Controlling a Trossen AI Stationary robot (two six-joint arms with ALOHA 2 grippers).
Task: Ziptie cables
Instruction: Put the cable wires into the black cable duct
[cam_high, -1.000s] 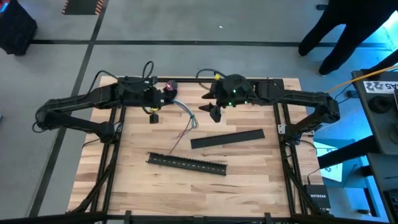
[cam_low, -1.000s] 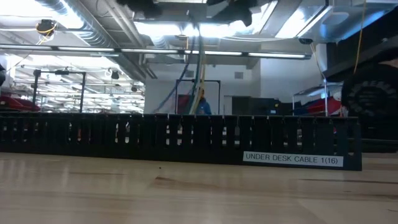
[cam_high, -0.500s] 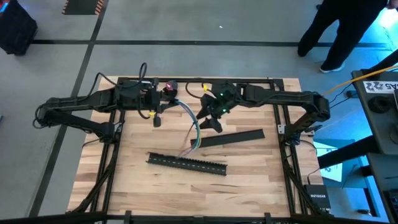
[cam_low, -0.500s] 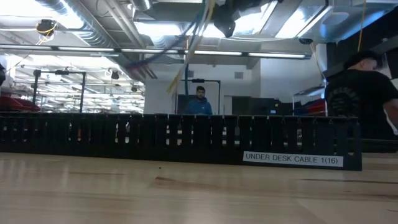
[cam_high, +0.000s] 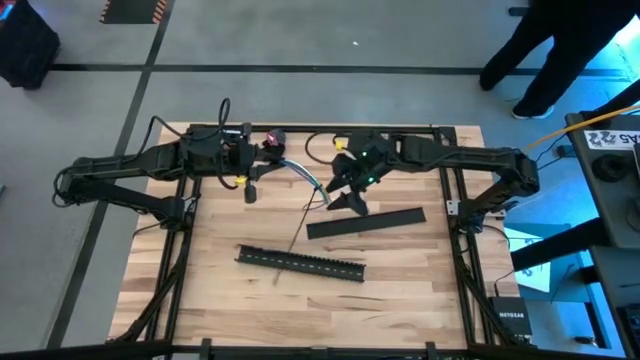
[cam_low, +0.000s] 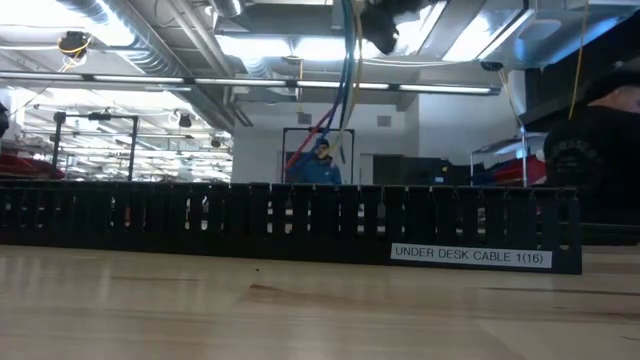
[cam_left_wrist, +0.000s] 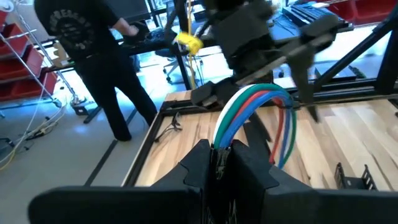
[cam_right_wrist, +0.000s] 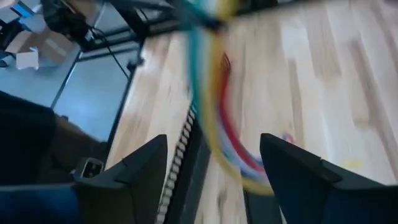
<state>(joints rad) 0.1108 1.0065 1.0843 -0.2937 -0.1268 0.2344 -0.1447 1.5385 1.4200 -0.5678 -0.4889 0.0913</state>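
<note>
**Now the left gripper pinches the cables while the right stands spread beside them**

Plainly, the cables (cam_left_wrist: 252, 106) are a thin bundle of green, blue, red, yellow and white wires. They rise from between the left gripper's (cam_left_wrist: 222, 163) fingers, arch over and drop towards the wooden table (cam_high: 220, 300). In the high view the cables (cam_high: 305, 176) run from the left gripper (cam_high: 262, 160) across the gap between the two arms, near the back of the table, with a thin strand trailing down towards the slotted channel (cam_high: 300, 262). In the low view the cables (cam_low: 346, 70) hang well above the tabletop, behind the channel (cam_low: 290, 222) labelled "UNDER DESK CABLE 1(16)".

The left arm reaches in from its side, stretched high along the back edge, its fingers pressed together on the end of the bundle. The right arm reaches in from the opposite side. The right gripper (cam_high: 343, 188) points down and towards the bundle, well above the flat black cover (cam_high: 366, 222). Its fingers (cam_right_wrist: 134, 171) stand wide apart, with the blurred cables (cam_right_wrist: 214, 106) passing in front of them, not clasped.

A person (cam_high: 560, 45) stands on the floor beyond the table's far right corner.
</note>
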